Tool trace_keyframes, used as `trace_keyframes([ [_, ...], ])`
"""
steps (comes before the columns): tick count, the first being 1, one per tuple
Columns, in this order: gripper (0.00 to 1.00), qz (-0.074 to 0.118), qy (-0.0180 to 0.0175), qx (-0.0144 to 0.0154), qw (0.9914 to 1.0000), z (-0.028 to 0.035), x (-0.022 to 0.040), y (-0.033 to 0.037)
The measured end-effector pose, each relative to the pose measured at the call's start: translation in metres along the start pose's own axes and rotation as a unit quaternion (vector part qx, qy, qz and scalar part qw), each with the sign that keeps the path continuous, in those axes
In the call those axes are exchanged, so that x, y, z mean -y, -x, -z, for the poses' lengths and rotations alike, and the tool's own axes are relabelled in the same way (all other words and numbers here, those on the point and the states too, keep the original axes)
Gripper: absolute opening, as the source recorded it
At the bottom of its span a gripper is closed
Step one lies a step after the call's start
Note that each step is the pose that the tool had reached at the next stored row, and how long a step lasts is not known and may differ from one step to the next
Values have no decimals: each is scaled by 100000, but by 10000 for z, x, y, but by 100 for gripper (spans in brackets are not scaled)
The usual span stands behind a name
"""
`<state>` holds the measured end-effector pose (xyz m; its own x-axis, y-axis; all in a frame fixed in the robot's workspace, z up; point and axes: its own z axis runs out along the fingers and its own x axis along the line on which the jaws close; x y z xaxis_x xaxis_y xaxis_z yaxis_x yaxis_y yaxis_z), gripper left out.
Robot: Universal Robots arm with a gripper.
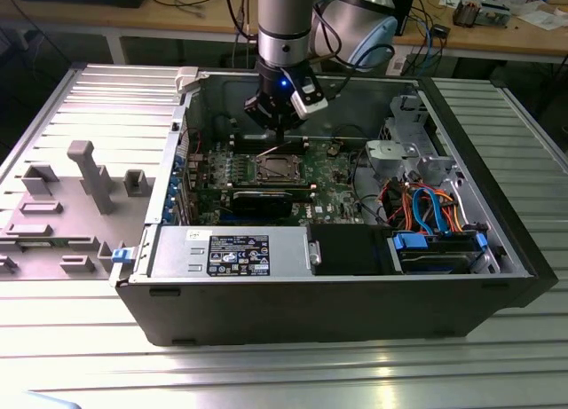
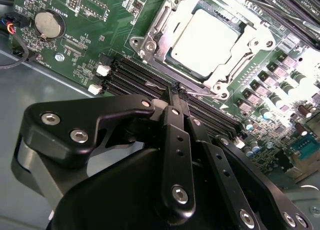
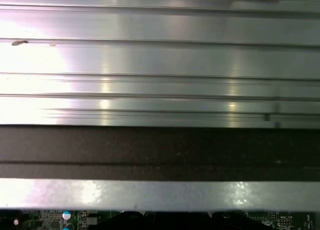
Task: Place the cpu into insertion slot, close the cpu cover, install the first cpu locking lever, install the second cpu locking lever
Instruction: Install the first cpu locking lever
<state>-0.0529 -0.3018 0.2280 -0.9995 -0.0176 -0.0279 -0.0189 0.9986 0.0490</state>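
The cpu (image 2: 202,43) lies in the insertion slot (image 2: 142,44), its silvery top showing through the cut-out of the cpu cover (image 2: 161,18), which lies flat over it. In the exterior view the slot (image 1: 275,168) sits on the green board inside the open computer case, and my gripper (image 1: 280,136) hangs just behind it. In the second wrist view my gripper (image 2: 177,93) is shut, its black tips down at the socket's near edge, touching a thin metal locking lever (image 2: 200,94). The tips do not pinch the lever but only touch it.
Memory slots (image 2: 132,73) run beside the socket under my fingers. A black graphics card (image 1: 262,200), the power supply (image 1: 231,249), a drive cage (image 1: 413,152) and coloured cables (image 1: 426,205) crowd the case. A grey fixture tray (image 1: 80,187) lies at the exterior view's left. Ribbed table (image 3: 160,55).
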Motion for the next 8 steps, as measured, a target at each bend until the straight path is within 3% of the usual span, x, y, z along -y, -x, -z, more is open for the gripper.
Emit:
trace_keyframes([
  [8, 11, -6, 0, -2, 100000, -72, 5, 95],
])
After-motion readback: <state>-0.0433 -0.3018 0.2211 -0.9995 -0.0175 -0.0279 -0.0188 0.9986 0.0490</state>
